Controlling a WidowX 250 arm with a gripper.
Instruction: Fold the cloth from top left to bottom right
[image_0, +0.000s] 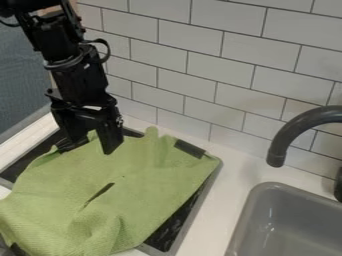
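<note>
Camera view: the upper-left edge of the cloth (157, 175) is straddled by the gripper (87, 149), fingers well parted, nothing visibly clamped, most fabric being spread below.

Place was a kitchen setup, real or mock-up unclear. White rectangular tiles (204, 62) with dark grout covered the wall; pale smooth countertop (235, 175) had a grey round-cornered sink basin (294, 220), dark grey curved faucet (290, 131), black grey-rimmed stove-like panel (163, 235).
</note>
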